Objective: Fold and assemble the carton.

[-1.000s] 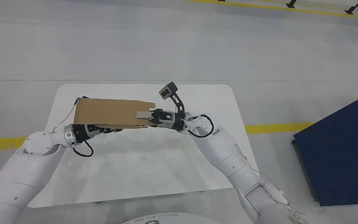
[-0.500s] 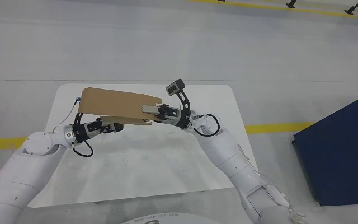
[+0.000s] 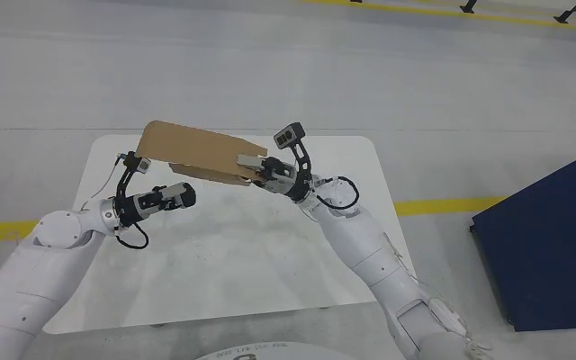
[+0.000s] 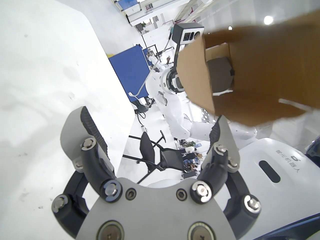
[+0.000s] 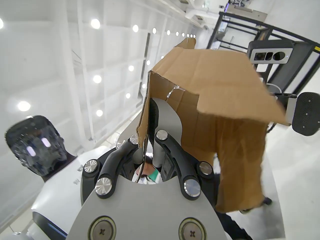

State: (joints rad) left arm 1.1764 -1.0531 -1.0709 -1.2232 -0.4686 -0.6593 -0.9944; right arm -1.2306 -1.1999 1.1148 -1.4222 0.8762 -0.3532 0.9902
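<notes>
While my right hand [image 5: 148, 126] pinched one thin wall of the carton [image 5: 220, 93], that small pinch was all that held the box up. The hand was shut tight on the cardboard edge. The carton hung in the air over the tabletop [image 3: 234, 261], tipped at a slant and only partly opened. A loose flap [image 5: 240, 166] dangled down from it.

My left hand [image 4: 151, 116] was wide open and held nothing. It waited near the other end of the carton, not touching it.

I thought a few things could go wrong. The box was long and I held it at one end, so its weight could make it swing or twist. The thin wall could bend or rip where I squeezed it. If the cardboard slid out of my pinch, the carton would drop onto the tabletop, or maybe off its far side. If my left hand closed in the wrong spot, it could squash a wall flat or catch the flap and fold it the wrong way.
</notes>
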